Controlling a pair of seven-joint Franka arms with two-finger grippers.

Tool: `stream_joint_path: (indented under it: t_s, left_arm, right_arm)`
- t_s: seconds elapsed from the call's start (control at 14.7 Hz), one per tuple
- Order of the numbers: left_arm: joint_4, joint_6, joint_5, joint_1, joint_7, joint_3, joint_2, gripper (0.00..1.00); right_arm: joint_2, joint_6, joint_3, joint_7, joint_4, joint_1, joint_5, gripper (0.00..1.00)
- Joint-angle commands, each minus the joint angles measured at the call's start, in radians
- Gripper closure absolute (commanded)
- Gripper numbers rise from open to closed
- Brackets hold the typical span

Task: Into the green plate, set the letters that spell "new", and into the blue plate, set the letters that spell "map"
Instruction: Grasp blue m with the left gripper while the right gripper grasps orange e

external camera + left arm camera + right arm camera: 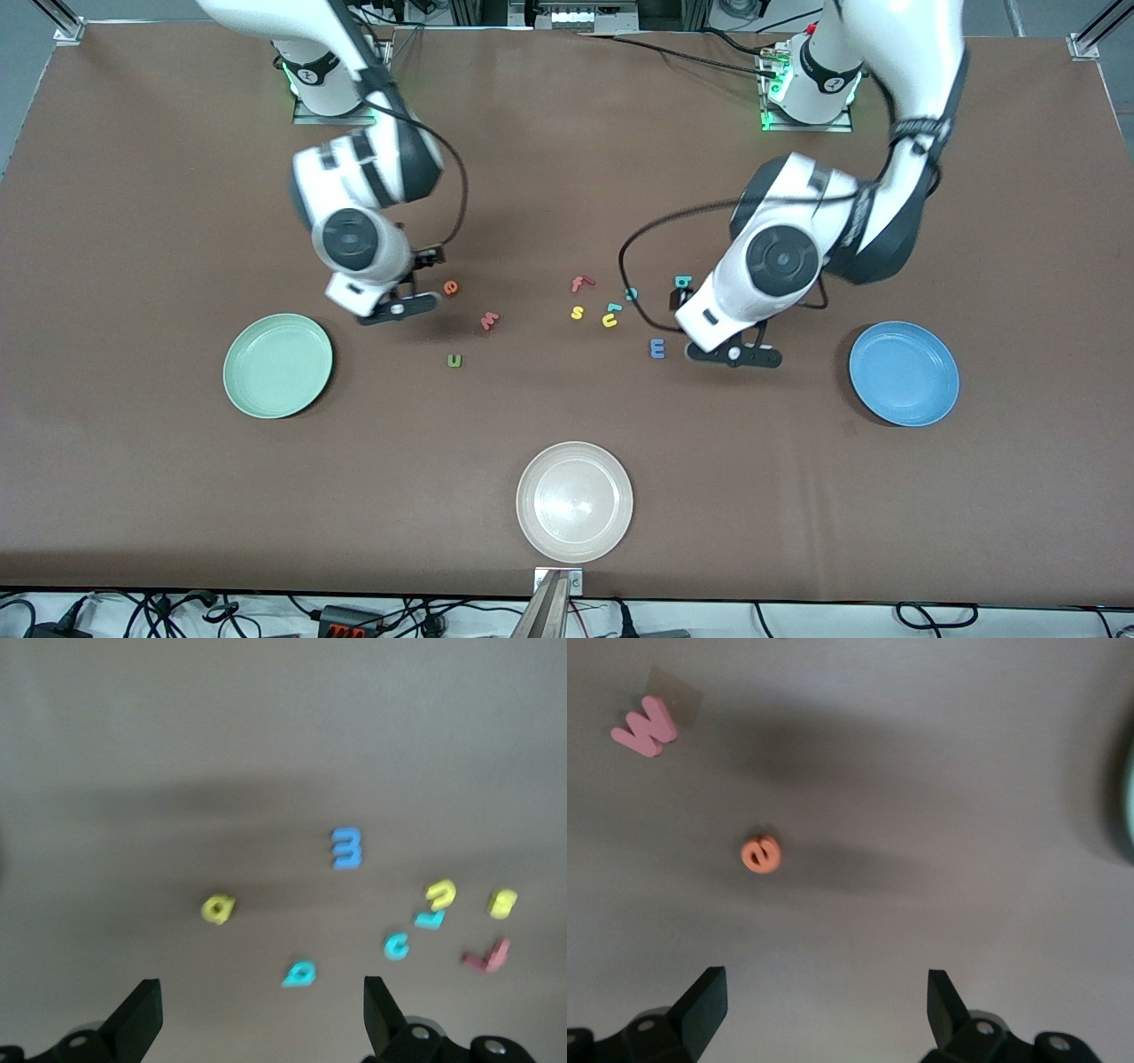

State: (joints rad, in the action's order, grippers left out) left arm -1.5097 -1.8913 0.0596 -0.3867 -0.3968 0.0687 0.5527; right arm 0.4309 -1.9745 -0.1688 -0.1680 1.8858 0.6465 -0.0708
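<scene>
The orange "e" (451,287) (760,854), salmon "w" (489,321) (645,727) and dark green "n" (454,360) lie loose on the table near the green plate (277,365). My right gripper (399,307) (824,997) hangs open and empty beside the "e". The blue "m" (657,348) (346,848), teal "a" (682,283) (300,974) and yellow "p" (217,908) lie near my left gripper (735,354) (261,1005), which is open and empty. The arm hides the "p" in the front view. The blue plate (904,373) is empty.
A whitish beige plate (574,501) sits near the table's front edge. A red "f" (580,283), yellow "s" (577,312), yellow "u" (609,321) and teal "c" (631,293) cluster mid-table. A cable loops down from the left arm near them.
</scene>
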Motion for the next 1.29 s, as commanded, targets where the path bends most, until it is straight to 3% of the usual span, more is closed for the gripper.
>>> stream_joint_path:
  t_s: [0.0, 0.14, 0.34, 0.48, 0.54, 0.61, 0.89, 1.23]
  left_arm:
    - [0.026, -0.115, 0.058, 0.003, -0.027, -0.007, 0.096, 0.00]
    - [0.025, -0.182, 0.060, -0.003, -0.031, -0.006, 0.133, 0.00]
    - [-0.032, -0.322, 0.062, -0.046, -0.100, -0.006, 0.174, 0.00]
    - [-0.059, -0.388, 0.057, -0.061, -0.100, -0.006, 0.205, 0.00]
    - [-0.063, -0.409, 0.049, -0.063, -0.093, -0.006, 0.217, 0.00]
    - [-0.064, -0.417, 0.048, -0.066, -0.085, -0.006, 0.222, 0.05]
    - [-0.084, -0.416, 0.048, -0.078, -0.083, -0.007, 0.224, 0.43]
    - [-0.096, -0.419, 0.002, -0.084, -0.085, -0.007, 0.234, 0.84]
  right_arm:
    - [0.063, -0.052, -0.009, 0.011, 0.000, -0.001, -0.006, 0.00]
    - [0.094, -0.084, -0.008, 0.016, 0.001, 0.010, -0.007, 0.02]
    - [0.111, -0.110, 0.017, 0.015, 0.004, 0.007, -0.017, 0.14]
    - [0.109, -0.112, 0.018, 0.016, 0.004, 0.005, -0.108, 0.16]
    - [0.111, -0.119, 0.017, 0.016, 0.004, 0.013, -0.113, 0.17]
    - [0.112, -0.133, 0.017, 0.016, 0.004, 0.016, -0.115, 0.18]
    - [0.140, -0.181, 0.018, 0.012, 0.004, 0.018, -0.115, 0.25]
    - [0.144, -0.187, 0.018, 0.007, 0.004, 0.021, -0.121, 0.26]
